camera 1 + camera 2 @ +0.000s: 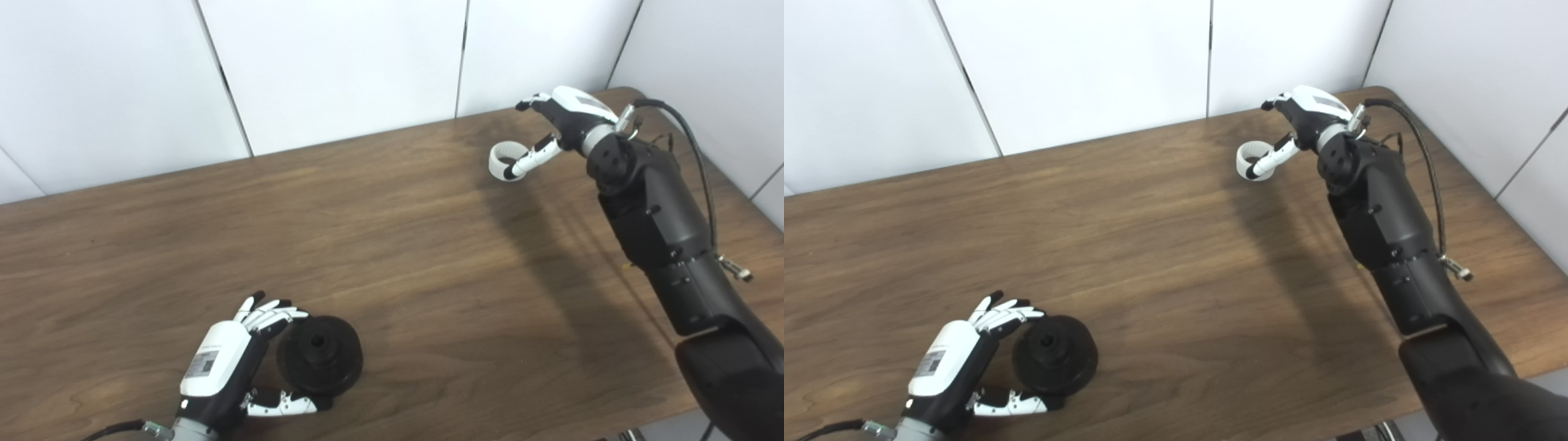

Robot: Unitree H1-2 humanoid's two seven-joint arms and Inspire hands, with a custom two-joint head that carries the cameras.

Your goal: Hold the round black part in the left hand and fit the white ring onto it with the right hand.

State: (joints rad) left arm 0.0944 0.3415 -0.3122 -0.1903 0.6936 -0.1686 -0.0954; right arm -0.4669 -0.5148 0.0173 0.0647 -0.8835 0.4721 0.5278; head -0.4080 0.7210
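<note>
Wooden table (pixel 398 245), white panel wall behind. Near left: round black part (pixel 319 353) on the table, cupped between fingers and thumb of left hand (pixel 229 361), fingers spread, contact unclear. Far right: white ring (pixel 506 160) at thumb tip of right hand (pixel 566 119); grip indeterminate. Both views equivalent; nothing extra in either.

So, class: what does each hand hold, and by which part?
Neither grip is certain. The left hand cups the black part at its rim, on the table. The right hand has a digit at the white ring.

Wooden table (pixel 392 245): black part (pixel 320 354), white ring (pixel 506 160).
</note>
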